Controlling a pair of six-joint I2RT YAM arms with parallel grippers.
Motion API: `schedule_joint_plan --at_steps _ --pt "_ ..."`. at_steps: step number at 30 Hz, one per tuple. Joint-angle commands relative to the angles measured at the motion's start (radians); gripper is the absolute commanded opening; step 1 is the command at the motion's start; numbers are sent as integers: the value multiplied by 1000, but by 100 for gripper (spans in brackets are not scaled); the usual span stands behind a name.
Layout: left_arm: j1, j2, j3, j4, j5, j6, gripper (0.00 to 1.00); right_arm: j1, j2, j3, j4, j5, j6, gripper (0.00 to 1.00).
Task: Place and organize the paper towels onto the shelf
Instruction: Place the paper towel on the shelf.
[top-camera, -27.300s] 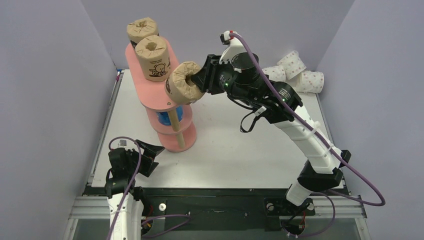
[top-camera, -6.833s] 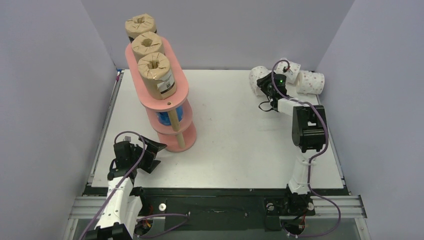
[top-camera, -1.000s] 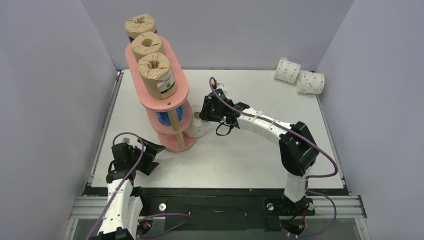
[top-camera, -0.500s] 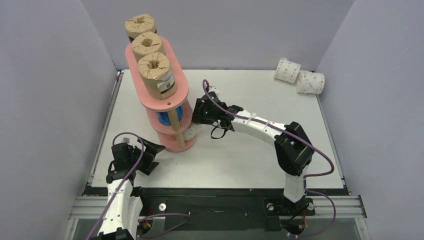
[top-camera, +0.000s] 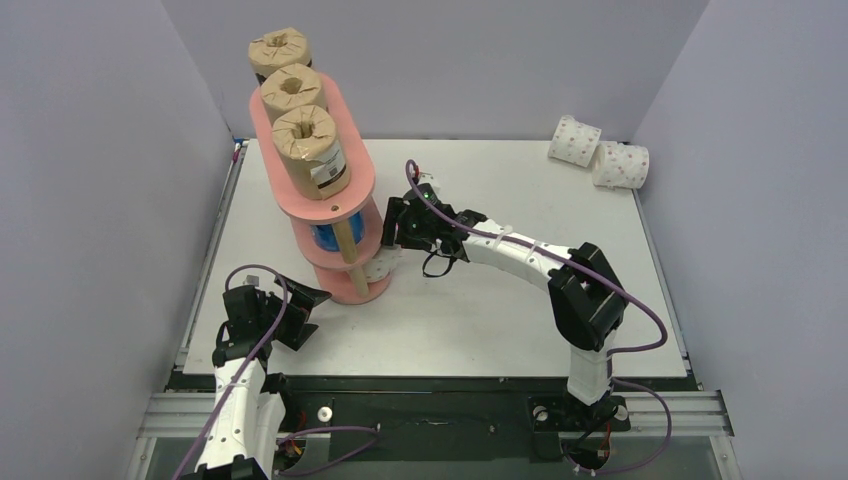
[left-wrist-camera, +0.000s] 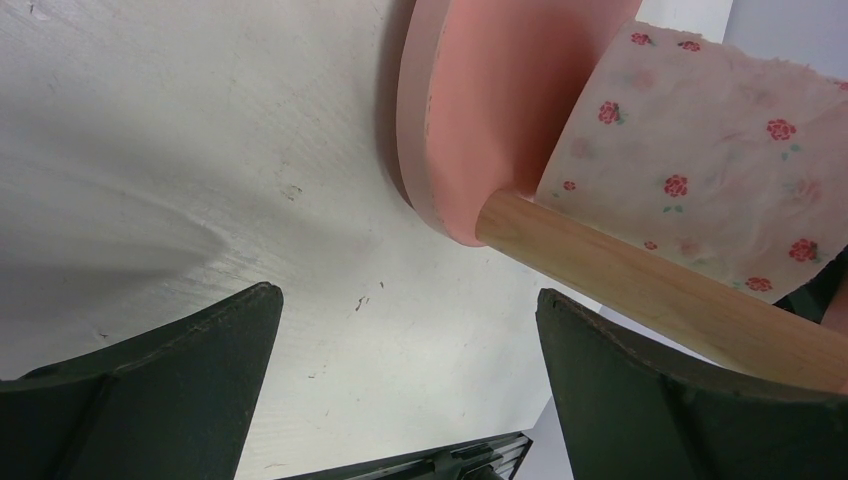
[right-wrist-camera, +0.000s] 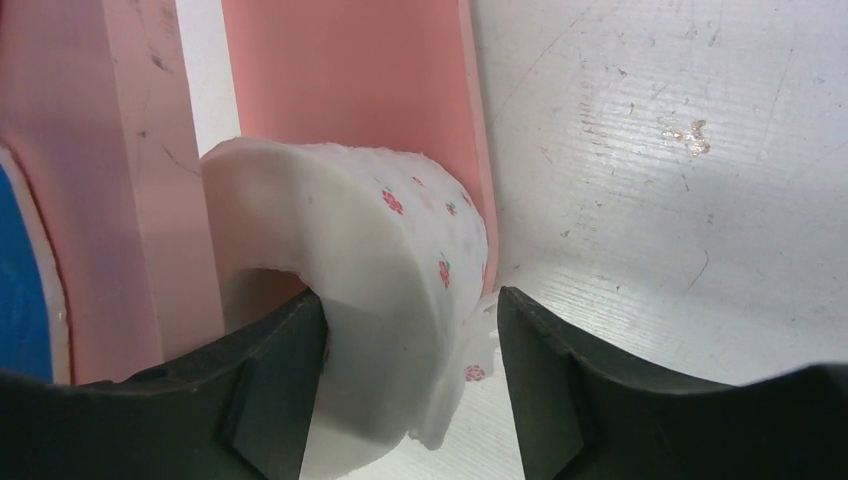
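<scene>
Now the white rose-dotted wrapped roll sits loose in the opening right gripper, at the 4 o'clock rim of the bottom board of the salmon-pink three-tier shelf. At 7 o'clock the left gripper gapes wide. Open white table stretches rightward; two matching rolls lie at 1 o'clock.

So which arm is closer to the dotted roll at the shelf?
Right. The right gripper is opening around the dotted roll; the left gripper sits open nearby, not touching it.
</scene>
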Motion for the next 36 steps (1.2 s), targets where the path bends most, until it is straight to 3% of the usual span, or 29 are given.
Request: schedule_joint_plan --at_steps 1,10,29,33,36 --pt "6 -7 8 15 8 2 100 13 -48 10 105 -17 27 61" --pt "6 -14 13 10 6 2 100 14 -102 -31 120 -16 38 65" --pt "6 -14 27 0 -3 9 100 -4 -268 -155 154 -39 46 63" --pt "6 -3 36 10 -10 5 100 -52 -356 -238 170 -40 30 59" --pt "6 20 46 29 -10 -4 100 -100 -386 -309 201 -46 35 44"
